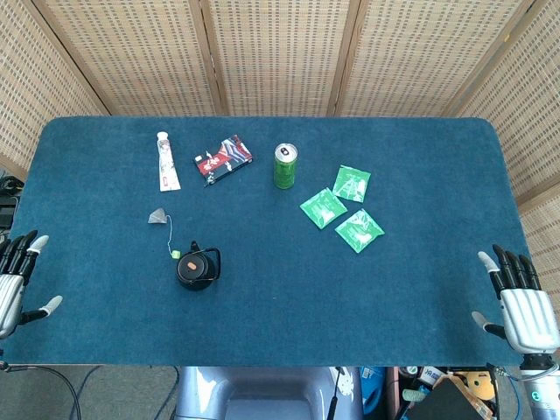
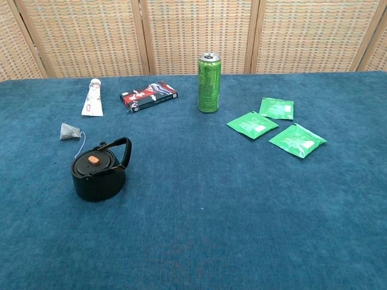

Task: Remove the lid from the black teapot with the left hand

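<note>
The black teapot (image 1: 197, 267) (image 2: 100, 172) stands on the blue table, left of centre near the front. Its lid (image 2: 94, 161) with an orange knob sits in place on top, and the handle is tilted to one side. My left hand (image 1: 16, 280) hovers at the table's left edge, open, fingers spread, well to the left of the teapot. My right hand (image 1: 521, 302) hovers at the right edge, also open and holding nothing. Neither hand shows in the chest view.
A tea bag (image 1: 159, 216) with a string lies just behind the teapot. Further back are a white tube (image 1: 166, 161), a red and black packet (image 1: 223, 159), a green can (image 1: 285, 166) and three green sachets (image 1: 343, 208).
</note>
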